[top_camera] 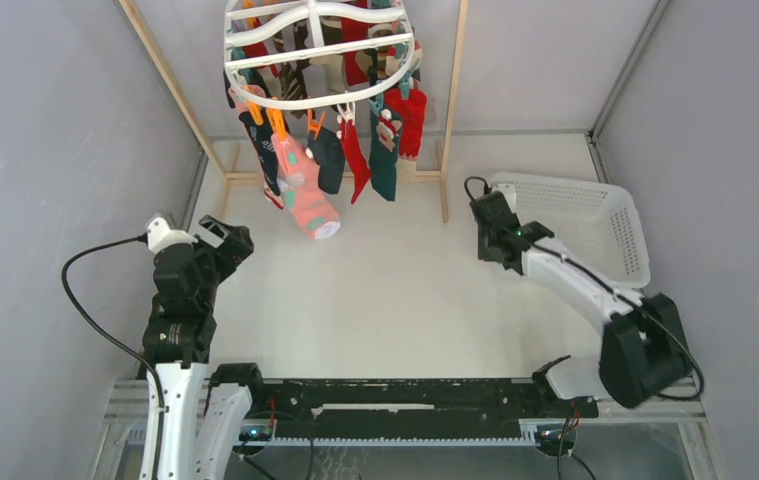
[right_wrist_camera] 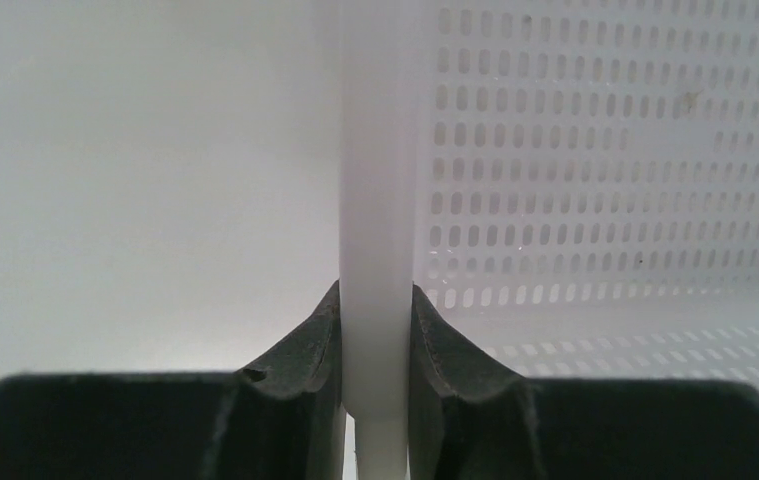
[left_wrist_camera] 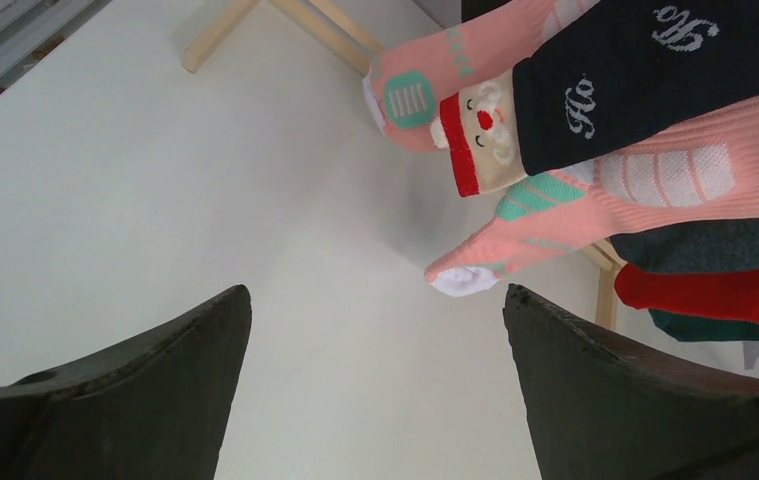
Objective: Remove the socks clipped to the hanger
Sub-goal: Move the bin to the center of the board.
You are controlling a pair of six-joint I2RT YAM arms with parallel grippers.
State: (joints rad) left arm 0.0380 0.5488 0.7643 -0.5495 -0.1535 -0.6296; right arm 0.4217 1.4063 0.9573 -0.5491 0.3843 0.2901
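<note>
The right gripper's fingers [right_wrist_camera: 305, 345] pinch the upright rim of the white mesh basket [right_wrist_camera: 375, 150], one finger outside and one inside. The right gripper [top_camera: 485, 208] sits at the basket's [top_camera: 567, 182] near left corner. Its arm reaches forward and left from its base, elbow bent low beside the basket. Looking into the basket, the wrist view shows its perforated wall and floor.

The left gripper [left_wrist_camera: 375, 300] has its fingers spread wide, grasping nothing. Its arm stands raised at the table's [top_camera: 395, 300] left side, wrist turned toward the socks [top_camera: 327, 160]. These hang clipped from the white oval hanger [top_camera: 320, 40] on the wooden rack [top_camera: 452, 100] at the far edge. A salmon pink sock [left_wrist_camera: 565, 205] and a navy Santa sock [left_wrist_camera: 645, 80] hang nearest the left gripper, apart from it.
</note>
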